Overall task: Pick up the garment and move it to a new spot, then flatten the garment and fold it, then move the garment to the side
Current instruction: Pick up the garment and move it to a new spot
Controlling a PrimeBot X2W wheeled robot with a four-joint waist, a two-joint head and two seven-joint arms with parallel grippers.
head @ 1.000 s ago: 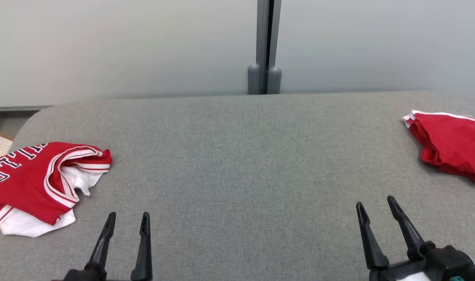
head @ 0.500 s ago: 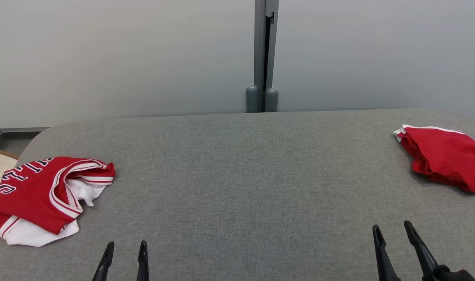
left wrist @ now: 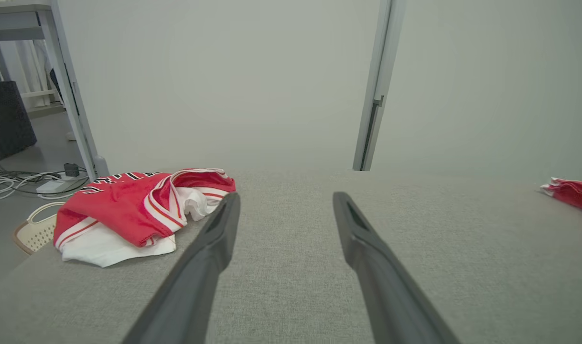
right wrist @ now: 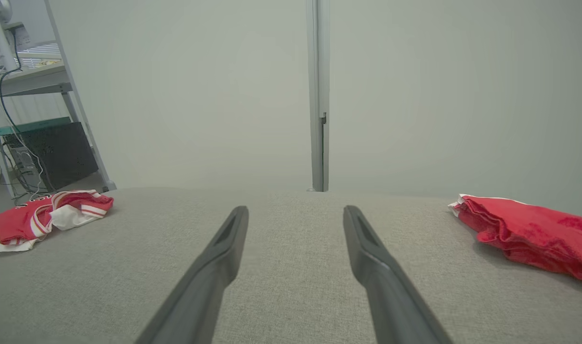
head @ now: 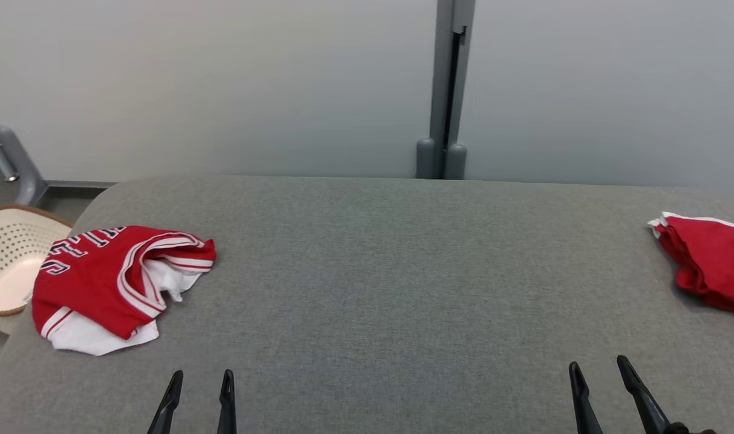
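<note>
The garment (head: pixel 102 277), a crumpled red jersey with white trim and dark lettering, lies on the left end of the grey padded table (head: pixel 379 271). My left gripper (head: pixel 201 386) is open at the front edge, a little to the right of the garment and not touching it. The left wrist view has the garment (left wrist: pixel 128 210) just left of the open left gripper (left wrist: pixel 286 198). My right gripper (head: pixel 599 374) is open near the front right, holding nothing. In the right wrist view the right gripper (right wrist: pixel 296 210) points across bare table, with the garment (right wrist: pixel 37 217) far left.
A folded red cloth (head: pixel 710 271) lies at the table's right end (right wrist: pixel 530 229). A cream perforated basket (head: pixel 11 259) stands on the floor beyond the left edge. A grey post (head: pixel 445 90) runs up the pale wall behind. Shelving with cables (right wrist: pixel 28 119) stands far left.
The whole head picture has shifted right and down, so the camera has turned left and tilted up. Both grippers now show lower in it. Neither cloth has moved.
</note>
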